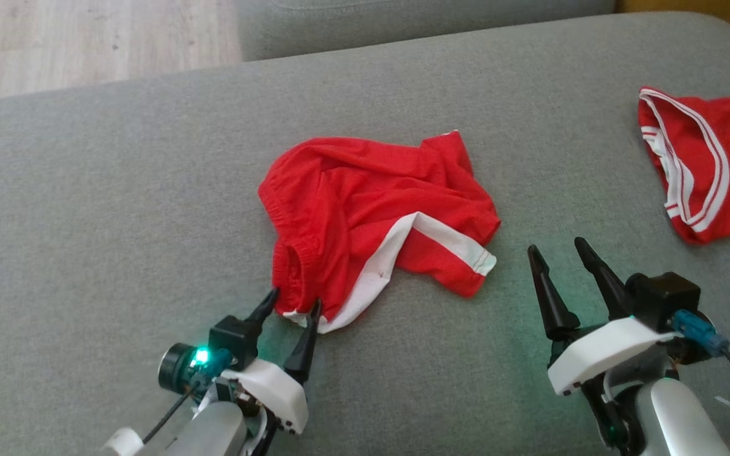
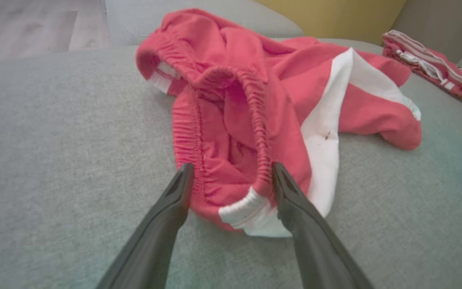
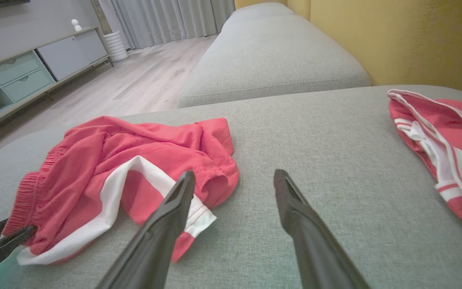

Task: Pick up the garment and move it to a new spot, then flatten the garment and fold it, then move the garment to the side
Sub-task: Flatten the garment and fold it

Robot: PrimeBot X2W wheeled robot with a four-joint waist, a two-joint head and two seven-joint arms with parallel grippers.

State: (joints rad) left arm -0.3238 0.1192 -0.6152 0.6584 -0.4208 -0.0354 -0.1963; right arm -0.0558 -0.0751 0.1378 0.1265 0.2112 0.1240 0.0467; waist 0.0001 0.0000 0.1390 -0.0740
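Note:
The garment (image 1: pixel 365 209) is a pair of red shorts with a white side stripe, lying crumpled in the middle of the grey sofa cushion (image 1: pixel 118 190). In the left wrist view, the garment (image 2: pixel 247 100) shows its gathered elastic waistband, whose near corner lies between the spread fingers of my left gripper (image 2: pixel 232 166). My left gripper (image 1: pixel 294 299) is open at the garment's near edge. A little to the right of the white-hemmed leg, my right gripper (image 1: pixel 556 246) is open over bare cushion. In the right wrist view, my right gripper (image 3: pixel 234 172) holds nothing, and the garment (image 3: pixel 134 152) lies to its left.
A red jersey with white trim (image 1: pixel 701 164) lies at the cushion's right end. A second grey cushion (image 3: pixel 271 60) adjoins the far side, with a yellow backrest (image 3: pixel 395 40) along the right. Wooden floor (image 1: pixel 86 38) lies beyond the far left edge. A low cabinet (image 3: pixel 22 76) stands across the room.

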